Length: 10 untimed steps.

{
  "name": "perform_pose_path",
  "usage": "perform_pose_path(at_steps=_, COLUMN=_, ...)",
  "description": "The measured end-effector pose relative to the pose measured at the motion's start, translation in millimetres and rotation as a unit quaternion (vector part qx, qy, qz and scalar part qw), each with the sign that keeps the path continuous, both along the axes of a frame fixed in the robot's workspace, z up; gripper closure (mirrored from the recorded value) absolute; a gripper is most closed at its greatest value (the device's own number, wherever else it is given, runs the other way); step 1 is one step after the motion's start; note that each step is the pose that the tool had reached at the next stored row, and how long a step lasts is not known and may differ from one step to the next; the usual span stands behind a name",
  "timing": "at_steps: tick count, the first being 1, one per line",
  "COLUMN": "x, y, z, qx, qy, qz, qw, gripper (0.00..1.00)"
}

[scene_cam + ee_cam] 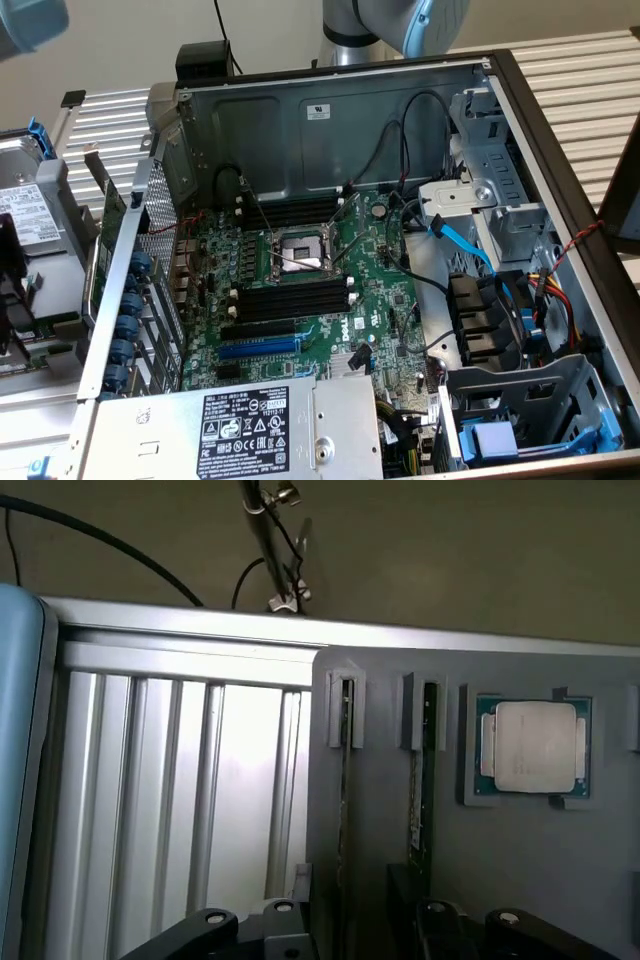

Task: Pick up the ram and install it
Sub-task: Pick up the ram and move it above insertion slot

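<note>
In the wrist view, two thin dark-green ram sticks stand on edge in a grey holder plate [380, 820]. One ram stick [345, 780] runs down between the black fingers of my gripper [350, 930], which is open and not touching it. The second stick [426, 780] lies just beside it. The exterior view shows only part of the gripper. There the open computer case shows the motherboard with empty black memory slots [292, 302] below the processor socket [300, 250].
A processor chip [535, 745] sits in the same holder beside the sticks. Ribbed aluminium table [180, 800] lies past the holder's edge. In the case are a blue expansion slot [258, 347], a power supply [240, 430], drive cages [530, 420] and loose cables [460, 245].
</note>
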<state>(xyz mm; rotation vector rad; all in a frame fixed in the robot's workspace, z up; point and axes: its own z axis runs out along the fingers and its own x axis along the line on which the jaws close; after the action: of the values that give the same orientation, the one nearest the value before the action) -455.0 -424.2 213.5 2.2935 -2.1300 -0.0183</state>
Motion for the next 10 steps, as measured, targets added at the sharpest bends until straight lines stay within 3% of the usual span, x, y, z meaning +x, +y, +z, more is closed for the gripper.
perform_pose_path(at_steps=7, x=0.0, y=-0.2, z=-12.8, qx=0.0, qy=0.0, qz=0.001, qw=1.0, gripper=0.58)
perform_pose_path(at_steps=9, x=0.0, y=-0.2, z=-15.3, qx=0.0, qy=-0.0001, qz=0.001, qw=1.0, gripper=0.6)
perform_pose_path(at_steps=10, x=0.0, y=-0.2, z=-15.8, qx=0.0, qy=0.0, qz=0.001, qw=1.0, gripper=0.67)
